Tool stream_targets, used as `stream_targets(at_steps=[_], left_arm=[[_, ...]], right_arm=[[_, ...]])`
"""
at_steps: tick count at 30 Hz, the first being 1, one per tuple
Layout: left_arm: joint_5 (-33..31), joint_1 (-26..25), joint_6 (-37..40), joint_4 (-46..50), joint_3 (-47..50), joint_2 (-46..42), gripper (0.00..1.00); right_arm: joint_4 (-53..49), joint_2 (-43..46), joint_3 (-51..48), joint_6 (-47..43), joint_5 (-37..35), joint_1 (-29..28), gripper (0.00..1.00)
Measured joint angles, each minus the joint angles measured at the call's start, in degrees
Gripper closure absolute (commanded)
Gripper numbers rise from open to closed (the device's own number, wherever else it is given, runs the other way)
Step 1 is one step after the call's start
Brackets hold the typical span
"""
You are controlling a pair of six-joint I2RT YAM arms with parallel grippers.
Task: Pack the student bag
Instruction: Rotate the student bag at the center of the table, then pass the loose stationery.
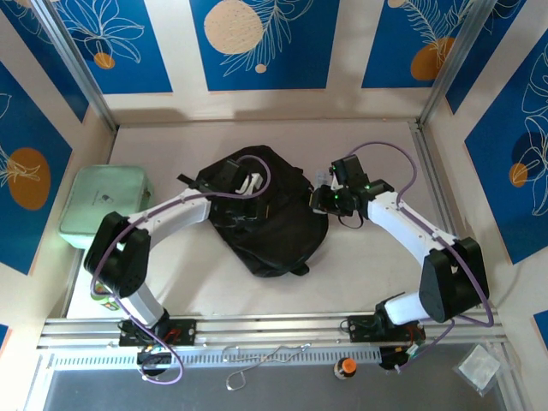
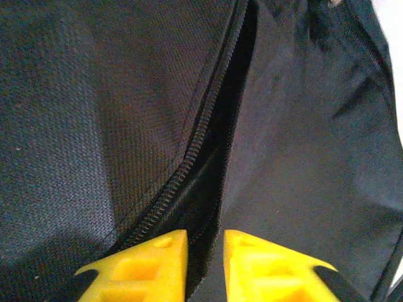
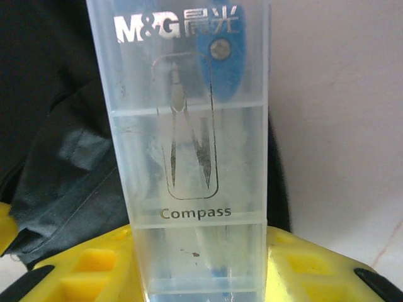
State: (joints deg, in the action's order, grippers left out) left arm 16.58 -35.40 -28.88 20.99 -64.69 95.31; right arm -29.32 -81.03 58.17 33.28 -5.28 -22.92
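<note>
The student bag (image 1: 265, 227) lies slumped in the middle of the surface (image 1: 368, 145), black and soft, its fabric creased. The left hand (image 1: 248, 182) is down on its far part. From overhead you just get a dark heap. The left wrist camera, close up, shows the woven cloth and a zip (image 2: 189, 163) gaping open onto a dark slit. The yellow fingers (image 2: 157, 264) stand close together there with a narrow gap over the zip's edge, and I cannot tell whether they pinch it. The right hand (image 1: 324, 195) is at the bag's right side, clamped on a clear plastic compass box (image 3: 189, 157) with a blue-topped compass inside. A mint-green case (image 1: 107, 204) sits by the left edge.
</note>
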Motion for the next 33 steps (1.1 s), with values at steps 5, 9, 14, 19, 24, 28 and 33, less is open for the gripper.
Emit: stream_targets(at_steps=[5, 9, 14, 19, 24, 28, 33], left_arm=[[-0.17, -1.51, -2.08, -4.42, 3.43, 0.02, 0.96], [-1.88, -2.64, -2.8, -6.32, 4.72, 0.46, 1.0], [-3.82, -3.91, -2.8, -7.19, 4.81, 1.01, 0.91], [-4.44, -3.45, -3.02, -6.78, 4.76, -0.57, 0.73], [-3.23, -0.7, -4.26, -5.53, 3.8, -4.81, 0.66], [-0.07, 2.73, -7.74, -7.08, 2.03, -6.45, 0.53], [5.22, 4.66, -14.78, -13.2, 1.99, -6.4, 0.39]], right_arm=[[1.55, -2.14, 0.76, -0.96, 2.58, -2.89, 0.67], [2.49, -4.28, 1.4, -1.51, 4.02, -4.9, 0.68], [3.15, -5.79, 1.46, -2.03, 5.03, -5.92, 0.68], [4.26, -5.86, 1.46, -4.46, 6.38, -5.9, 0.68], [6.12, -5.79, 1.46, -7.8, 8.63, -5.9, 0.68], [7.32, -5.79, 1.46, -9.81, 10.51, -6.21, 0.68], [8.15, -5.79, 1.46, -11.52, 12.11, -7.78, 0.68]])
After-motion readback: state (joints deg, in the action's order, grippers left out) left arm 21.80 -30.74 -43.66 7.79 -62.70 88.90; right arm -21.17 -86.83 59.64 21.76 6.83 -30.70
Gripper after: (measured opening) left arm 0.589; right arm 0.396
